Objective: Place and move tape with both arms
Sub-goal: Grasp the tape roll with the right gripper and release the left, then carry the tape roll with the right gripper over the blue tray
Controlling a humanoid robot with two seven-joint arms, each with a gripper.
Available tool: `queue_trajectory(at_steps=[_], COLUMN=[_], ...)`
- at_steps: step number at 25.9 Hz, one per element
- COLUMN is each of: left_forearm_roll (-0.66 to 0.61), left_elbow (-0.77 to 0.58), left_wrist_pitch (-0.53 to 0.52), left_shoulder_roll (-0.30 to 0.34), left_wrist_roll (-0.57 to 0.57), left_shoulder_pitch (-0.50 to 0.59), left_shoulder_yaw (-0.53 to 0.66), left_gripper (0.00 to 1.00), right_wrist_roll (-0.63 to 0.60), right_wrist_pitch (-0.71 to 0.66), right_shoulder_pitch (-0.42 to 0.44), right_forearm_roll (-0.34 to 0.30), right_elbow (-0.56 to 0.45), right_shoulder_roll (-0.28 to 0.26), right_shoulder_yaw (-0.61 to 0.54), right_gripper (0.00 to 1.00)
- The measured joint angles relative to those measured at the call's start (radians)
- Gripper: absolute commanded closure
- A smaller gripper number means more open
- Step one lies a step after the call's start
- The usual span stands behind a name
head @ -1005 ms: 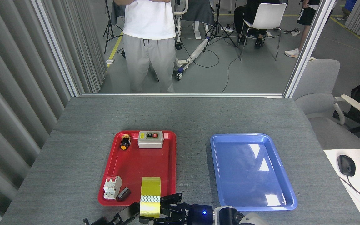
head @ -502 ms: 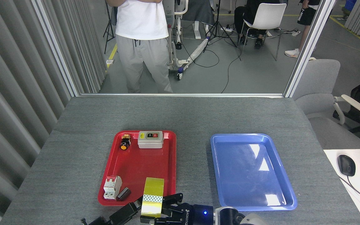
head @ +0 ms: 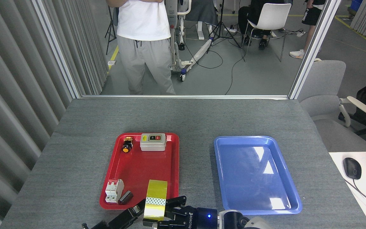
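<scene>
Only the right end effector clamps the tape (head: 156, 199) (on edge, slightly tilted right).

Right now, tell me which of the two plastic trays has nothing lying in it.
The blue rectangular plastic tray on the right is bare inside. The red rectangular plastic tray on the left holds a grey switch box and other small parts.

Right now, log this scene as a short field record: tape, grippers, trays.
tape: yellow roll on edge at the red tray's near rim
right gripper: fingers at the roll's right side, grip unclear
left gripper: beside the roll's left, state unclear
red tray: holds grey switch box, white breaker
blue tray: nothing in it
</scene>
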Motion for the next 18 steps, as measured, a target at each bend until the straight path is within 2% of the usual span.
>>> queue_trajectory(at_steps=[6,9,11,12,16,18], left_forearm_roll=[-0.095,-0.201,-0.322,-0.402,-0.723,-0.832], left_elbow=[-0.011,-0.018,-0.037,-0.056,-0.146,-0.174], left_wrist_pitch=[-0.035,-0.04,-0.022,0.003,0.162,0.246], left_shoulder_roll=[0.0,0.001,0.001,0.001,0.001,0.001], left_wrist_roll=[0.015,0.118,0.262,0.37,0.809,1.005], left_shoulder_pitch=[-0.001,-0.001,-0.001,-0.001,0.0,0.0], left_shoulder_yaw=[-0.002,-0.002,-0.006,-0.008,-0.038,-0.067], left_gripper=[0.0,0.0,0.0,0.0,0.0,0.0], right_wrist_roll=[-0.001,-0.002,-0.006,-0.006,0.016,0.069], right_wrist_pitch=[0.008,0.044,0.107,0.159,0.364,0.45], right_shoulder_pitch=[0.0,0.0,0.0,-0.001,-0.008,-0.011], right_forearm_roll=[-0.004,-0.005,-0.008,-0.01,-0.015,-0.016], right_elbow=[-0.01,-0.015,-0.017,-0.017,-0.017,-0.017], right_shoulder_roll=[-0.009,-0.038,-0.069,-0.084,-0.116,-0.115], right_shoulder_yaw=[-0.012,-0.016,-0.018,-0.02,-0.079,-0.13], right_gripper=[0.72,0.72,0.71,0.71,0.71,0.71])
